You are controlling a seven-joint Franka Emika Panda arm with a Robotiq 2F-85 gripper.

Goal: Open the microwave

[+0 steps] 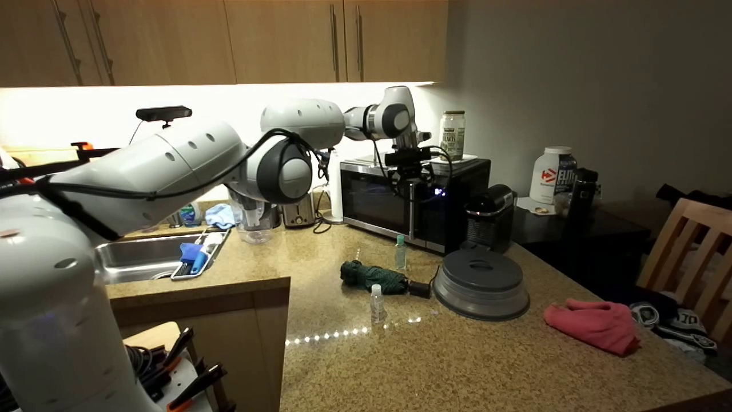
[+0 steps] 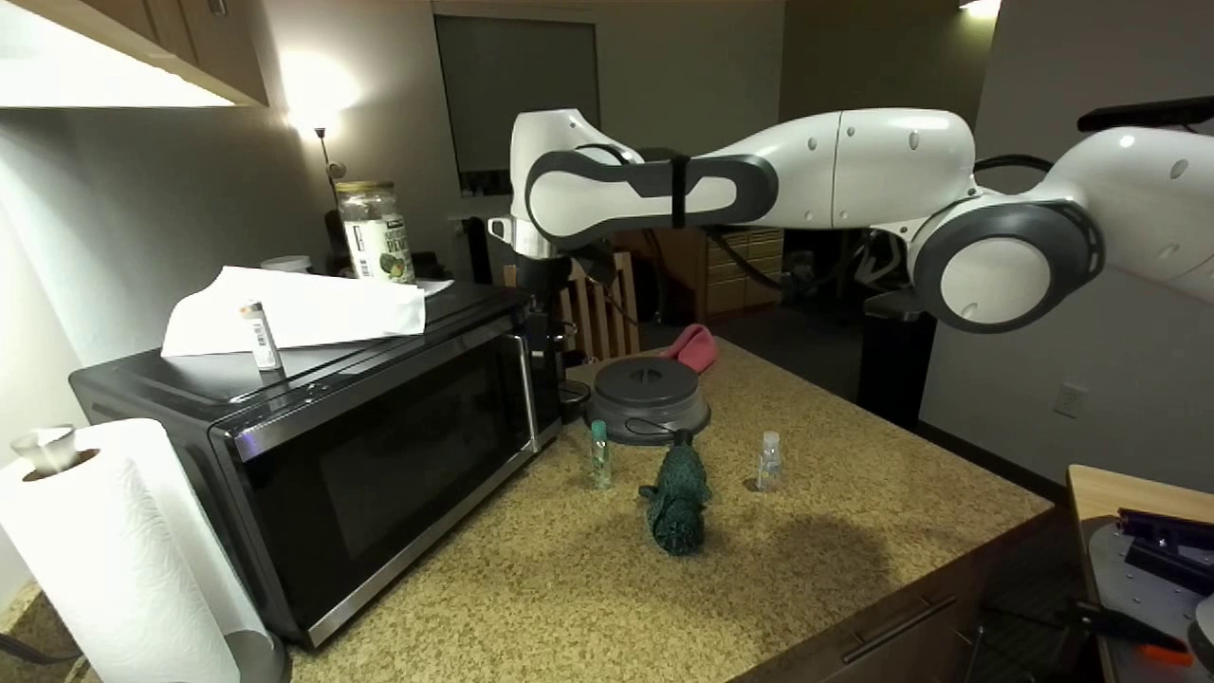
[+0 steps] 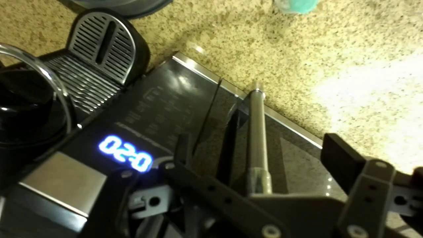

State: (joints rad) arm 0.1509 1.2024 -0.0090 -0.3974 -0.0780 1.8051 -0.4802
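Microwave point(image 1: 394, 212), door point(image 2: 389, 455) closed. End effector point(image 3: 261, 155), fingers point(image 3: 342, 162) spread, nothing held; handle point(image 3: 257, 122) showing between them. Step, seemingly: alignment before grasp. Next, presumably: clench on handle, pull outward.

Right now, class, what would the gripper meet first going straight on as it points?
Probably the microwave handle, seen between the open fingers in the wrist view; depth is unclear.

The glossy white-and-grey jointed arm point(image 1: 303, 120) reaches outward, its wrist point(image 1: 398, 96) bent downward. Below it, the black two-fingered gripper point(image 3: 257, 141) stands with its jaws parted wide.
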